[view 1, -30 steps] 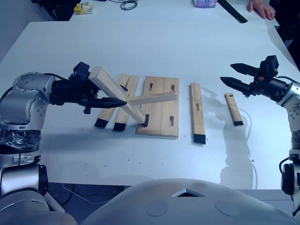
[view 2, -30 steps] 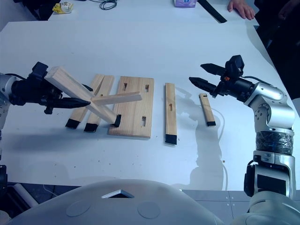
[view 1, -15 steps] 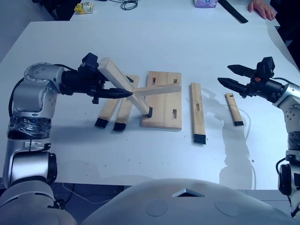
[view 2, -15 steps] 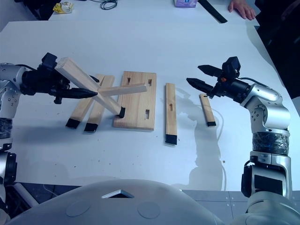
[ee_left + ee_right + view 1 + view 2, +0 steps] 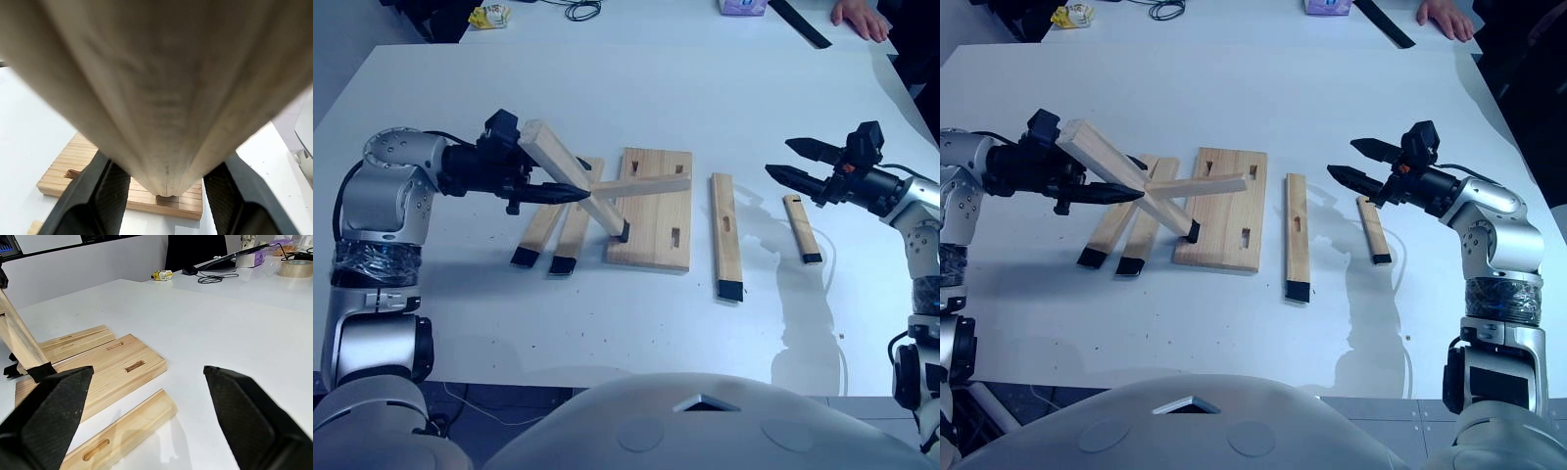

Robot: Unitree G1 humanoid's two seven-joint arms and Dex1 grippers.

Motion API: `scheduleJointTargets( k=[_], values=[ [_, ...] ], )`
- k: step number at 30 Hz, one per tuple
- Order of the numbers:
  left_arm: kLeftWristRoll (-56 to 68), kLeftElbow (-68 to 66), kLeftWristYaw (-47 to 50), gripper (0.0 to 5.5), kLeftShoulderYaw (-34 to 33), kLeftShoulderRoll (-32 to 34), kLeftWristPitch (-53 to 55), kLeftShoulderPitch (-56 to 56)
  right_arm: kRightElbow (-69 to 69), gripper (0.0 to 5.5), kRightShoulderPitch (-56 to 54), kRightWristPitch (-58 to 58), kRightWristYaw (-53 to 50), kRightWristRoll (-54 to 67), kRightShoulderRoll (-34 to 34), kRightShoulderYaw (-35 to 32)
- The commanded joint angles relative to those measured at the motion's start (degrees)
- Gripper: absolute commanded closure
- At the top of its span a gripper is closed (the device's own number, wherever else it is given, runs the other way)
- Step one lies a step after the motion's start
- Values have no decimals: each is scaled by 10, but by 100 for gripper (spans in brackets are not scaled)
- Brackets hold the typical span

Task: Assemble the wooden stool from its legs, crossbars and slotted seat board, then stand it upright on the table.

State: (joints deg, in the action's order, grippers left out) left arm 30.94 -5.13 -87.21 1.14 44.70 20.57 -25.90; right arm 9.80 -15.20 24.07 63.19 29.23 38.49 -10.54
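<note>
Pale wooden leg (image 5: pixel 548 153), black-capped at its low end, held tilted; cap down on the left part of the slotted seat board (image 5: pixel 652 231), which lies flat on the bench (image 5: pixel 626 88); crossbar (image 5: pixel 642 186) juts from the leg over the board; left end effector (image 5: pixel 570 193) clamped on the leg; spare legs (image 5: pixel 572 227) lie side by side just left of the board; another leg (image 5: pixel 725 235) and short crossbar (image 5: pixel 800 227) lie to its right; right end effector (image 5: pixel 779 157) above the bench, fingers apart, gripping nothing.

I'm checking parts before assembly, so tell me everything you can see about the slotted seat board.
The seat board is a pale, rectangular plank of grained wood lying flat on the white table, between loose legs. Small rectangular slots are cut near its corners. The black-capped end of the leg held by the left gripper appears to press at one near slot.
</note>
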Motion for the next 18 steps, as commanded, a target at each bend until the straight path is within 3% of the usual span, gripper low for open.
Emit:
scheduleJointTargets(
  k=[1,10,18],
  values=[
    [-41,36,37,344,30,-2,0,23,-17,134,8,6,-12,5,-8,-2],
    [-71,109,104,344,65,25,14,79,-87,134,67,43,-32,30,-15,-8],
    [-28,104,51,344,90,62,55,77,-131,134,102,51,-73,43,-47,-5]
  ],
)
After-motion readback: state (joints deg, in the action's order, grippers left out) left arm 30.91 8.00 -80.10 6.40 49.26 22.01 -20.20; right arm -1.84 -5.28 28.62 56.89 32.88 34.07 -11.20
